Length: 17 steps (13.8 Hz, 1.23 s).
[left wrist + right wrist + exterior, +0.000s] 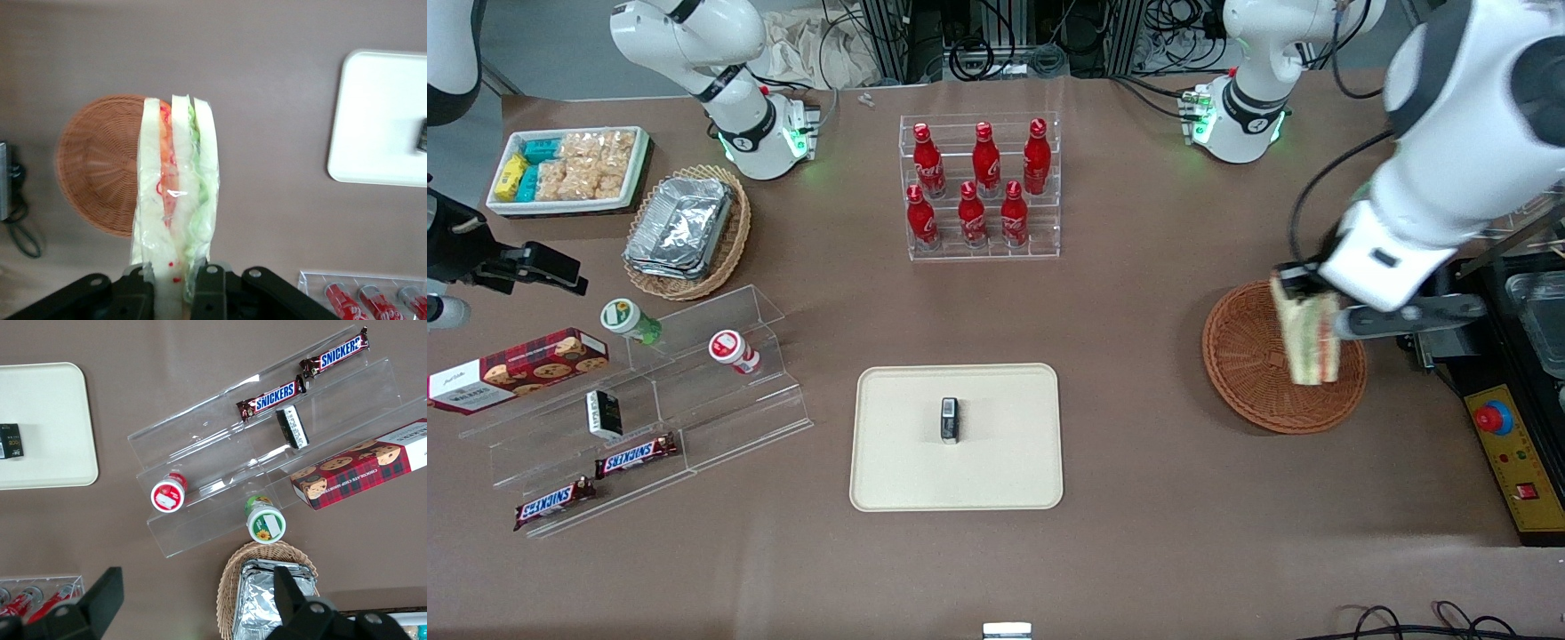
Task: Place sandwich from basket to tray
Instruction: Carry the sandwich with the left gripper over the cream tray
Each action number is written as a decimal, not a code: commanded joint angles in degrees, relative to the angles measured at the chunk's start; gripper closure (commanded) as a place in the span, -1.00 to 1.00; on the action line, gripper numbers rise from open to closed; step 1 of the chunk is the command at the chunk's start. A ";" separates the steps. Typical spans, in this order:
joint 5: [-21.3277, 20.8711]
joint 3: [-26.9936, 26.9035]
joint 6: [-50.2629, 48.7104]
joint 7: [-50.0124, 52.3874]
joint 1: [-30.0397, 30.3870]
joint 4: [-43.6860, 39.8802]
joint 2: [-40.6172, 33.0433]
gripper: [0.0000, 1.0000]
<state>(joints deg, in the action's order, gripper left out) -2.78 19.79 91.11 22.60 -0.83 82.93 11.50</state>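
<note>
Item: sandwich point(1307, 342), wrapped wedge, white bread with orange-red and green layers. Held clear above the basket point(1249, 364), not resting in it.

Holder: left gripper point(179, 280), fingers point(208, 288) clamped on one end of the sandwich. In the wrist view the long axis runs straight out from the fingers, layers edge-on.

Basket: round, reddish-brown wicker, at the working arm's end of the table point(1138, 293); it looks empty under the sandwich.

Destination: tray point(898, 471), cream, flat, near the table's middle, well apart from the basket toward the parked arm's end. One small dark box point(950, 420) stands near its centre; bare tray surface lies all around it.

Judgement: lift done, carry pending. The move is sideways toward the tray, setting down clear of the box.
</note>
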 commanded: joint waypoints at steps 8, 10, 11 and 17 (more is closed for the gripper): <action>-8.91 2.18 20.12 11.58 -19.03 -19.37 31.01 1.00; -9.26 2.09 27.25 11.50 -20.53 -19.39 35.41 1.00; -9.26 2.09 29.10 11.50 -20.53 -19.39 37.35 1.00; -9.70 2.00 35.00 12.54 -20.79 -19.30 43.60 1.00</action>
<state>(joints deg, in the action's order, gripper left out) -11.33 21.94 125.06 33.76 -20.87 66.31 52.82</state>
